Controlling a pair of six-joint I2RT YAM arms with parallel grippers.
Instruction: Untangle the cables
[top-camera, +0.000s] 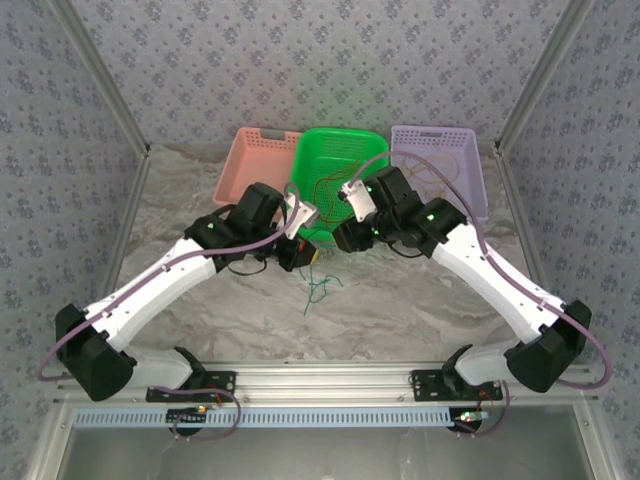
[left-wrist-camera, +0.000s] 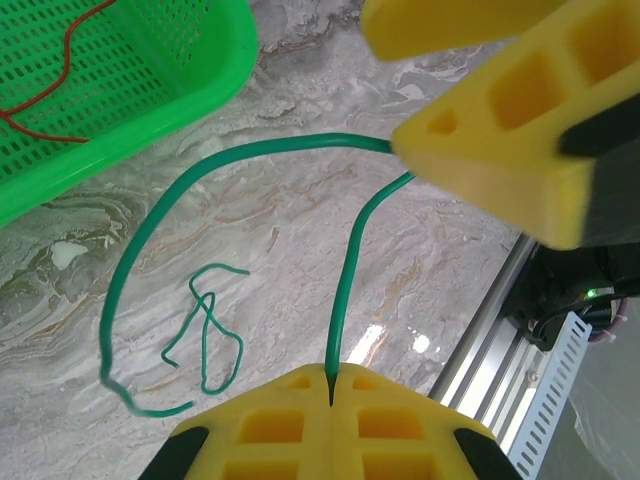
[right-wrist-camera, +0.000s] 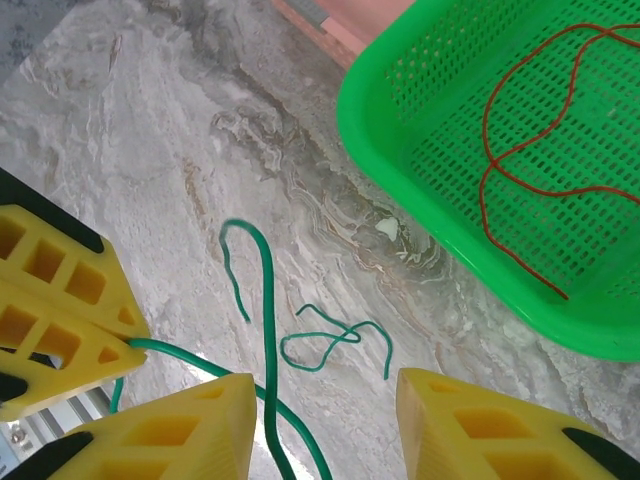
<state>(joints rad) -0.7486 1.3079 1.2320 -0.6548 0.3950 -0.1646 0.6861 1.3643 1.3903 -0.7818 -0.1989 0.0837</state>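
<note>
My left gripper is shut on a green cable, pinched between its yellow fingertips above the marble table. This cable loops out to the left and runs back between the yellow fingers of my right gripper. The right gripper's jaws stand apart, with the cable passing close to the left finger. A second, thinner green cable lies curled on the table below, apart from the held one. A red-orange cable lies in the green basket. In the top view both grippers meet just in front of that basket.
Three baskets stand in a row at the back: pink, green, and purple with thin cables in it. The loose green cable lies on the table between the arms. The metal rail runs along the near edge.
</note>
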